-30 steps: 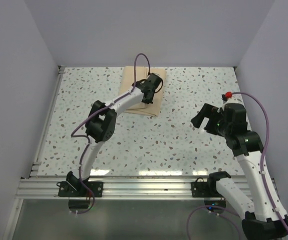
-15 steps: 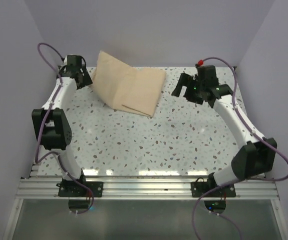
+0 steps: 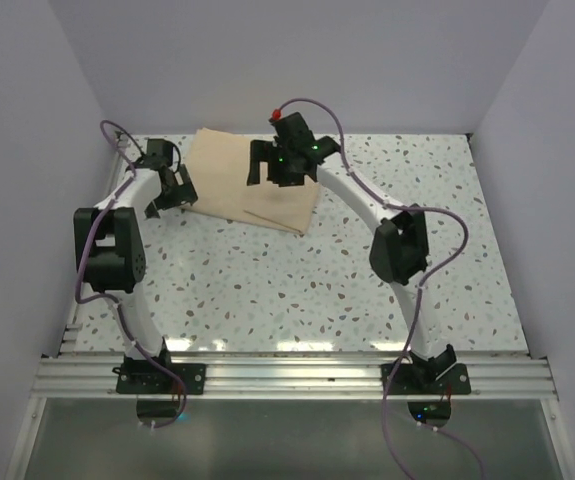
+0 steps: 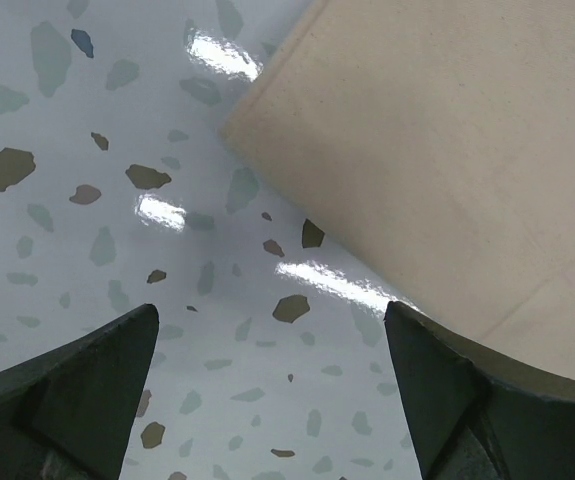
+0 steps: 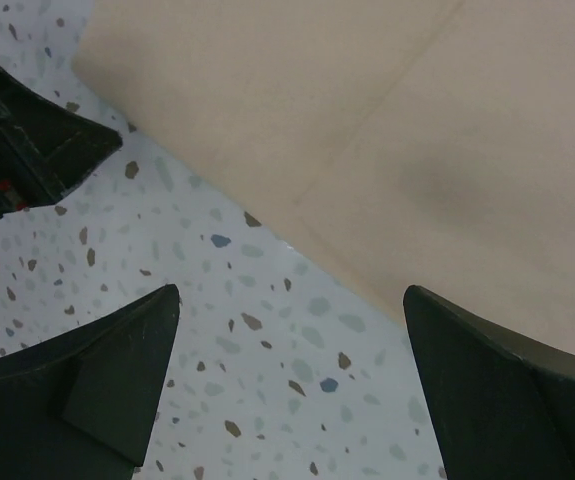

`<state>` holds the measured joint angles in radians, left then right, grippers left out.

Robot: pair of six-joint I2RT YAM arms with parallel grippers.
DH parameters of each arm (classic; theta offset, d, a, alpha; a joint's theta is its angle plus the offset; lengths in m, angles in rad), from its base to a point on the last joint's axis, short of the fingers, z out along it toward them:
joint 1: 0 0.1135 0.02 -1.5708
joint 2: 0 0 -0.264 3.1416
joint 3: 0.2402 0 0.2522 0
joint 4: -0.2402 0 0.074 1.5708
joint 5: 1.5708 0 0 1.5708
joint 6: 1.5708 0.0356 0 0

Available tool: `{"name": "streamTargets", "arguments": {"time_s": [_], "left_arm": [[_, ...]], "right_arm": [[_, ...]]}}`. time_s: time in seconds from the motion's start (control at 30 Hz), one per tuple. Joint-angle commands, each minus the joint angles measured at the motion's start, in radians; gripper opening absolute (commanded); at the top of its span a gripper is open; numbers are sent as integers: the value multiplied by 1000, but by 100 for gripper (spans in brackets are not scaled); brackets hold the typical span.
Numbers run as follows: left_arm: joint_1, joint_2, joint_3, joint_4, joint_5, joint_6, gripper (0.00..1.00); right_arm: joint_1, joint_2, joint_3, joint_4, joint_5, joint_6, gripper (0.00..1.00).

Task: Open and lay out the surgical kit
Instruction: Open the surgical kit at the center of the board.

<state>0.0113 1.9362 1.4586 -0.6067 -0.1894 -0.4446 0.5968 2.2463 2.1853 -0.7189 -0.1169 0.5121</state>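
**A:** What's new on the left?

**B:** The left arm's fingers (image 4: 67, 390) have dropped 1 flap of the beige cloth surgical-kit wrap (image 3: 222, 168) flat on the speckled white counter's (image 3: 297, 290) far side; they gape empty beside it.

**A:** Right?

**B:** The right arm's fingers (image 5: 97, 400), spread wide and empty, now hover over the wrap. More unfolding likely.

One cloth wrap (image 3: 223, 174), no tools in view

The white speckled tabletop (image 3: 297, 290), glossy and flecked with grey and brown chips, carries a flat beige cloth wrap (image 3: 222, 170) at its far side, left of centre. The wrap's near right corner points toward the middle.
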Motion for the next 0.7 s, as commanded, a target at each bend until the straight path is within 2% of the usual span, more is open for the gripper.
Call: {"name": "streamTargets", "arguments": {"time_s": [0.0, 0.07, 0.23, 0.37, 0.63, 0.67], "left_arm": [[41, 53, 43, 22, 66, -19, 99], [53, 73, 40, 28, 96, -32, 97], [56, 95, 20, 45, 142, -43, 90], [58, 96, -9, 61, 177, -55, 88], [61, 86, -59, 85, 215, -62, 84], [62, 81, -63, 87, 219, -62, 84]], "right_arm": [[40, 145, 276, -102, 7, 14, 98], [60, 235, 333, -99, 41, 22, 98], [98, 278, 281, -54, 120, 0, 98], [138, 354, 346, -105, 210, -32, 98], [167, 429, 375, -62, 342, -40, 98], [169, 435, 379, -60, 358, -37, 95]]}}
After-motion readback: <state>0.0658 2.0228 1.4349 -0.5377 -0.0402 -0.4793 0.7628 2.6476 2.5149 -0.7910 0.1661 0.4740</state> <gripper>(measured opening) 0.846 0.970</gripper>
